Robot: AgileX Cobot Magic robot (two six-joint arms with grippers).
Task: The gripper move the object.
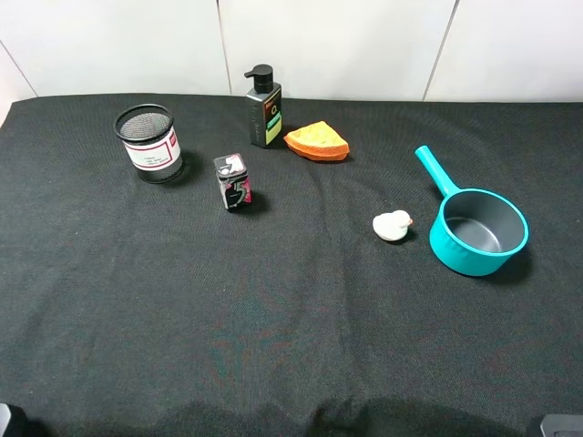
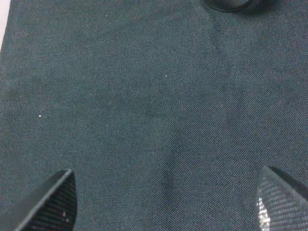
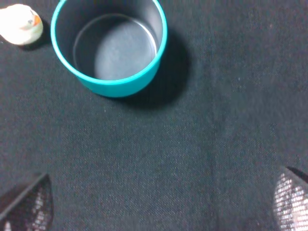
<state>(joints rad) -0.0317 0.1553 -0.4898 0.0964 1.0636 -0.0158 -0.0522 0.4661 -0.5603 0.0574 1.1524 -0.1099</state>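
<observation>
The toy waffle wedge lies flat on the black counter, far at the back. It sits just beside the dark pump bottle. My jaws are nowhere near it.

My left gripper has its jaws wide apart, with nothing between them. My right gripper is the same, wide and holding nothing. It hangs near the blue pot and the little white duck.

I think the wedge is light and a bit stiff. The bumpy top should not slip. I would pinch it across its two straight sides, near the fat orange rim.
</observation>
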